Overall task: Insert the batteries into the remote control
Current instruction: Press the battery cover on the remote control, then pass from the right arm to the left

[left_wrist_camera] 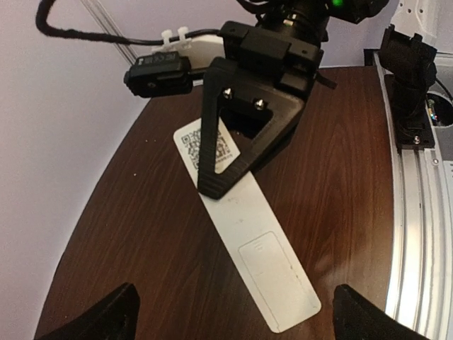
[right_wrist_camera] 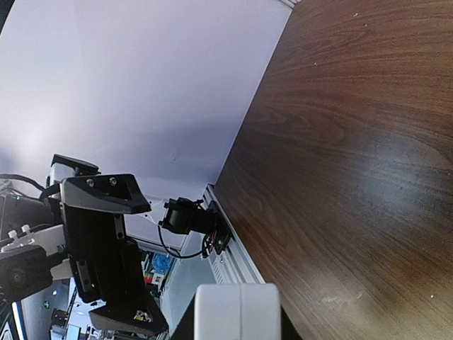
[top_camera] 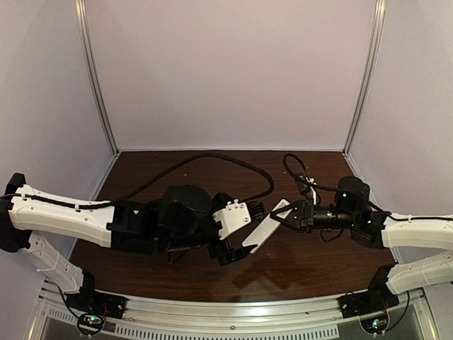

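Left wrist: my right gripper (left_wrist_camera: 216, 177) pinches the remote control (left_wrist_camera: 258, 258) only at 11 o'clock, left gripper (left_wrist_camera: 237, 315) wide open, so it could pivot loose

Top view sits high behind the arm bases, looking down and forward over the desk (top_camera: 304, 265), wide. Left wrist view is close, angled down at the remote (left_wrist_camera: 265, 273) and right gripper (left_wrist_camera: 216, 185). Right wrist view, rolled sideways, looks low across the desk toward the left gripper (right_wrist_camera: 113, 262). All three share the desk middle.
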Motion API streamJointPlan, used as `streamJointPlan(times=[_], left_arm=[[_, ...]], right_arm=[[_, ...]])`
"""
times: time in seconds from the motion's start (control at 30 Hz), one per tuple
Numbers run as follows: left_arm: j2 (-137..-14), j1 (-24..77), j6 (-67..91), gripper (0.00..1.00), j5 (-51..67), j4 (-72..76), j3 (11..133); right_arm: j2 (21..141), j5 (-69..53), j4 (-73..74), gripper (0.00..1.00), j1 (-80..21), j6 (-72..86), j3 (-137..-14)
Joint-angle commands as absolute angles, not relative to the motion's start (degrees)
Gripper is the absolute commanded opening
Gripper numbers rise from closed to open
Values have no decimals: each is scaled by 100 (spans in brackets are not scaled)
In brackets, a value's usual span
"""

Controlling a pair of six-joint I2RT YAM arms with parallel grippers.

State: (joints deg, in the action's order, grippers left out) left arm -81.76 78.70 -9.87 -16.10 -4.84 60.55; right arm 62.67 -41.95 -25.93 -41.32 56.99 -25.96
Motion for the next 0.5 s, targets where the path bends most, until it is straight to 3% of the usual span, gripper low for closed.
streamJointPlan(times=[0.0,0.3,0.47], left_arm=[[-8496,7846,219,97,-1959,54,6203],[-9504,7906,737,97,-2151,29,7168],[-10107,7902,769,84,-2525,-604,7913]], right_arm=[[5918,-3461,-2051,0,-4094,5310,-2909],[5853,-3151,-1849,2,-4104,5339,-2960],[5827,-3111,-1763,2,-4114,5306,-3007]])
